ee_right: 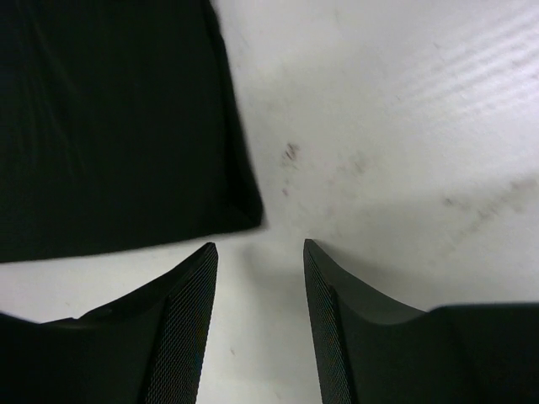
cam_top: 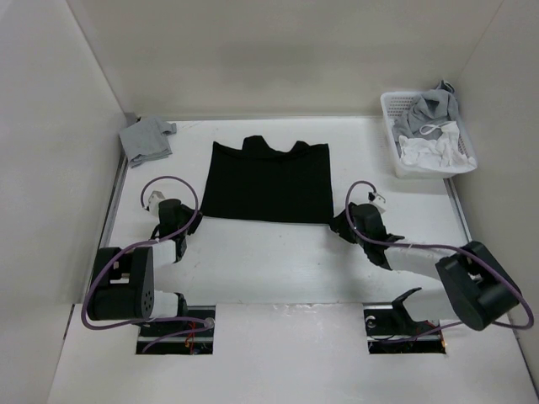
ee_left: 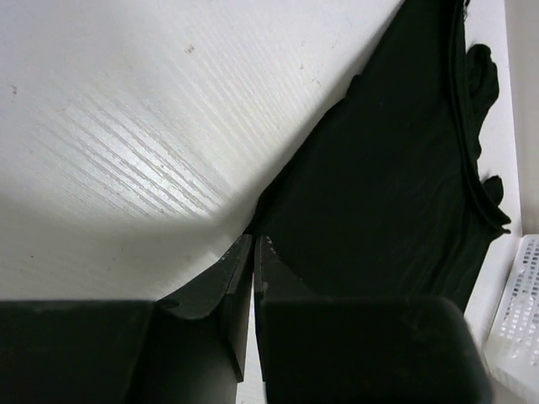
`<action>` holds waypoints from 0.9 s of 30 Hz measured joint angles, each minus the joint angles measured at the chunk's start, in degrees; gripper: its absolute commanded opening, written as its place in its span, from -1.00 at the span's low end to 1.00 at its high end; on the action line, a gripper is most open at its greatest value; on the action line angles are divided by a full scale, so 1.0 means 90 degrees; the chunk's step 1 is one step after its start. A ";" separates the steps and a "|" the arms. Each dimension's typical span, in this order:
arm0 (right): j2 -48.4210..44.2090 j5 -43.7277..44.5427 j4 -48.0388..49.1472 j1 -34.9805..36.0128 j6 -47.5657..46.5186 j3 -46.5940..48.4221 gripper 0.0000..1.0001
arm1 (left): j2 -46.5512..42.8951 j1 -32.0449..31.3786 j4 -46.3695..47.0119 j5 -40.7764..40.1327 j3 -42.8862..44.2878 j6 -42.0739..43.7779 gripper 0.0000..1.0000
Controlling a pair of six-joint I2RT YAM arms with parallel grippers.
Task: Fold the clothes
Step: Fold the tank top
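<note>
The clothes (cam_top: 268, 181), a plain black shirt-like garment with a neck notch at its far edge, lie spread flat on the white table. My left gripper (cam_top: 192, 220) sits at the garment's near-left corner. In the left wrist view its tips (ee_left: 253, 241) are pressed together right where the corner of the clothes (ee_left: 396, 168) ends, and the fabric seems pinched. My right gripper (cam_top: 341, 223) is at the near-right corner. In the right wrist view it (ee_right: 259, 246) stands open over bare table, with the corner of the clothes (ee_right: 109, 126) just ahead of its left finger, apart from it.
A white basket (cam_top: 394, 143) holding white and grey bundled clothes (cam_top: 429, 126) stands at the back right; its rim (ee_left: 522, 320) shows in the left wrist view. A grey cloth (cam_top: 147, 139) lies at the back left. Walls enclose the table on three sides.
</note>
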 measured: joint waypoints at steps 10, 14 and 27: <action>0.1280 -0.0206 0.1372 -0.0219 0.0641 0.0296 -0.37 | 0.0010 -0.0015 -0.0007 0.0158 0.0000 0.0000 -0.94; 0.1229 -0.0221 0.1460 -0.0238 0.0838 0.0209 -0.20 | 0.0010 -0.0012 -0.0010 0.0172 0.0000 0.0000 -0.94; 0.1202 -0.0282 0.1518 -0.0248 0.1078 -0.0002 -0.94 | 0.0097 -0.0085 0.0000 0.0172 0.0000 -0.0002 -1.00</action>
